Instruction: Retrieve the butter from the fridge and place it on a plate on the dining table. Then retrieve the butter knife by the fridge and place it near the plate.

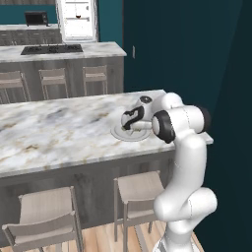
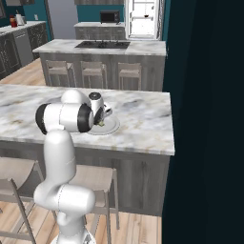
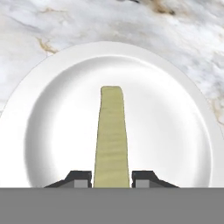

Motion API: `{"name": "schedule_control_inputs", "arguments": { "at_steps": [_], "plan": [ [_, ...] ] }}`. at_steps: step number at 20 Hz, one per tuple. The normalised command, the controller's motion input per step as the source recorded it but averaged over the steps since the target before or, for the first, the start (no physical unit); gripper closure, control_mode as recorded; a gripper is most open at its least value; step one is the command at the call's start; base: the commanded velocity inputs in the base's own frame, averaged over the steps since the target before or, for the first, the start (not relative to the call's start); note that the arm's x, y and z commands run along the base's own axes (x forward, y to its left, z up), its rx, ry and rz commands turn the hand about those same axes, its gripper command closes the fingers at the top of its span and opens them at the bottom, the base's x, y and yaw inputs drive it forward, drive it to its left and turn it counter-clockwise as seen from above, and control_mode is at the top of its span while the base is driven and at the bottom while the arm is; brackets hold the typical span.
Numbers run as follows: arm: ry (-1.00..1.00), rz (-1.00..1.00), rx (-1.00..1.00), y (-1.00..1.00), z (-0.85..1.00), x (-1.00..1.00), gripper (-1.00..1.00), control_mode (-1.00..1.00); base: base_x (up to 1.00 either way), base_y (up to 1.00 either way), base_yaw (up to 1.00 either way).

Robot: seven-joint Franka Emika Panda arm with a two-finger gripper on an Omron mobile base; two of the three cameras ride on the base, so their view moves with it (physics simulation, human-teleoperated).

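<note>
Gripper point(image 3: 112, 178) is clamped on the butter point(image 3: 111, 140), the stick running toward twelve o'clock over the middle of the plate point(image 3: 175, 131). That plate sits on the marbled dining table point(image 1: 49, 133), stools tucked in below.

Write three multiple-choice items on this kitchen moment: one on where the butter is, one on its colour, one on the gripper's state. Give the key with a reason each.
1. Where is the butter?
A. over the plate on the dining table
B. on a stool
C. on the stove-topped counter

2. What colour is the butter?
A. bright red
B. pale yellow-olive
C. black

3. What is the gripper doing?
A. spread wide over bare marble
B. closed on a knife
C. closed on the butter

Key: 1 A, the hand view shows the stick against the plate's white bowl. 2 B, the stick is dull yellow-green. 3 C, both dark fingertips flank the stick's near end.
</note>
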Motion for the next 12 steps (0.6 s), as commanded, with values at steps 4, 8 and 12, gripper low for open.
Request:
{"name": "schedule_control_inputs", "arguments": {
  "at_steps": [4, 8, 12],
  "plan": [
    [-0.03, 0.00, 0.00, 0.00, -0.30, 0.00, 1.00, -1.00, 0.00, 0.00, 0.00],
    [-0.01, 0.00, 0.00, 0.00, -0.28, 0.00, 1.00, -1.00, 0.00, 0.00, 0.00],
    [-0.01, 0.00, 0.00, 0.00, -0.09, 0.00, 1.00, -1.00, 0.00, 0.00, 0.00]
  ]
}}
